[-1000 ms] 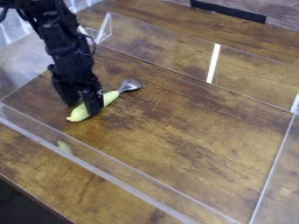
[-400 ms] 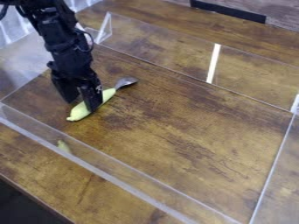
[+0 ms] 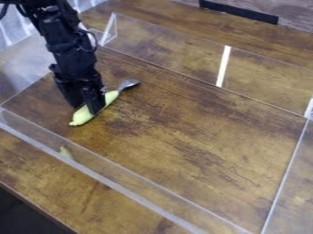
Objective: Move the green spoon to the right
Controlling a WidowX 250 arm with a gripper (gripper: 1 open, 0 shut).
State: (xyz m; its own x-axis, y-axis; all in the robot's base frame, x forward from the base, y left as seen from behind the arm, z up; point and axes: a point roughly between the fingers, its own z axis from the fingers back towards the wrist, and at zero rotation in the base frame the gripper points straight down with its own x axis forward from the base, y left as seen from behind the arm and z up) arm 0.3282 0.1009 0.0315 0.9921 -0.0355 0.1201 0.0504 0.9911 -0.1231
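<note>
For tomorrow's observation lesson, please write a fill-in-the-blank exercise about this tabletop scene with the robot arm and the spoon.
1. The green spoon lies on a table made of ____.
2. The handle of the spoon is yellow-green, and its small bowl is ____.
3. The gripper points straight ____ over the spoon's handle.
4. The see-through walls around the work area are made of clear ____.

Missing words: wood; silver; down; plastic
</note>
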